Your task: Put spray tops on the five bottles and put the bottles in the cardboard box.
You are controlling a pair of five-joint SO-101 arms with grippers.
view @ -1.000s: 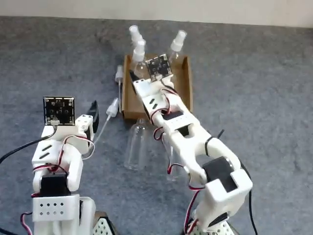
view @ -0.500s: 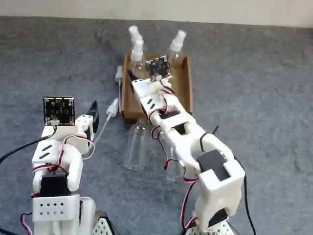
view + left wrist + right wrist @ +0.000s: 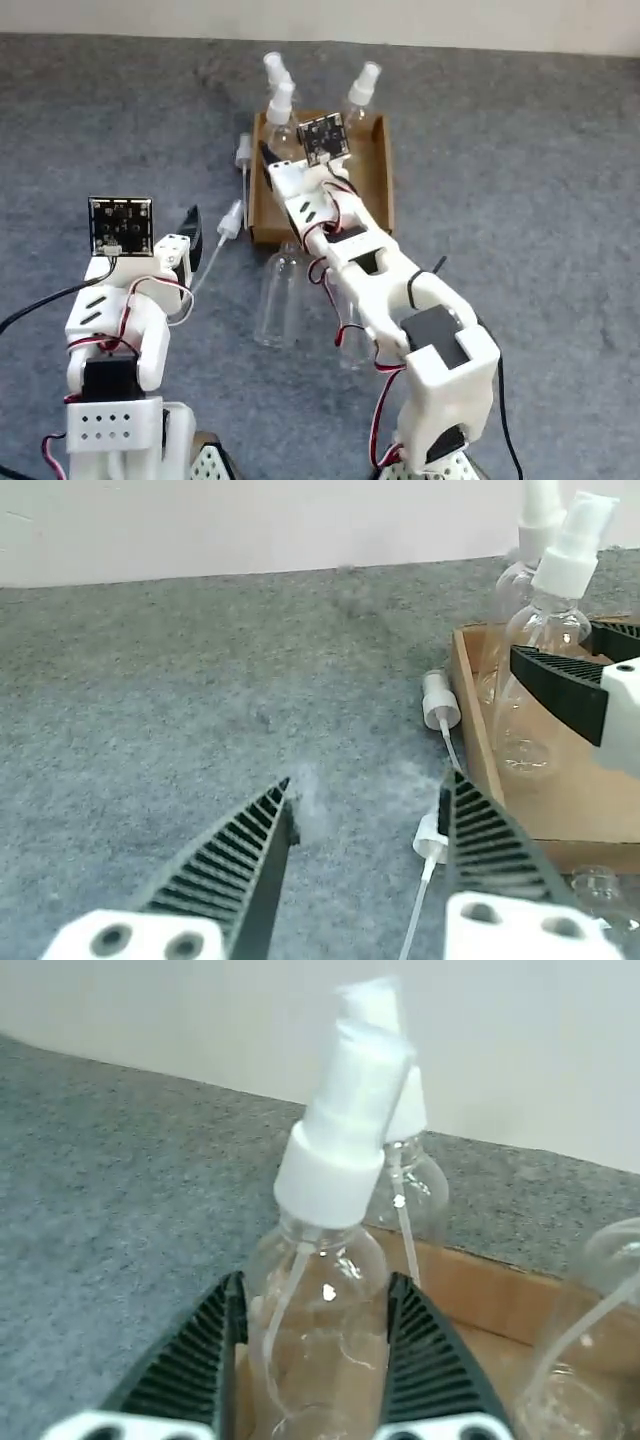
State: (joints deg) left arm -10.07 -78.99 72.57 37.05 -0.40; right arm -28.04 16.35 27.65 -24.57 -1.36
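The grey bench (image 3: pixel 520 200) carries the cardboard box (image 3: pixel 380 175) at its far middle. Three bottles already have spray tops on, and as far as I can judge they stand at the far end of the box. One capped bottle (image 3: pixel 275 72) is at the far left corner and another capped bottle (image 3: pixel 365 82) at the far right. My right hand (image 3: pixel 315 1290) is closed around the third bottle (image 3: pixel 325 1230), upright at the left side of the box. So I judge three of the five nearly done; this one only needs to be let go.

Two bare bottles lie on the bench just on the near side of the box. The left bare bottle (image 3: pixel 278 295) is free. The right bare bottle (image 3: pixel 350 345) is partly under my right arm, which stands in the way. Left of the box lie two loose spray tops with thin tubes, the far top (image 3: pixel 243 152) and the near top (image 3: pixel 230 220). My left hand (image 3: pixel 368 785) is open and empty, above the bench close to the near top.
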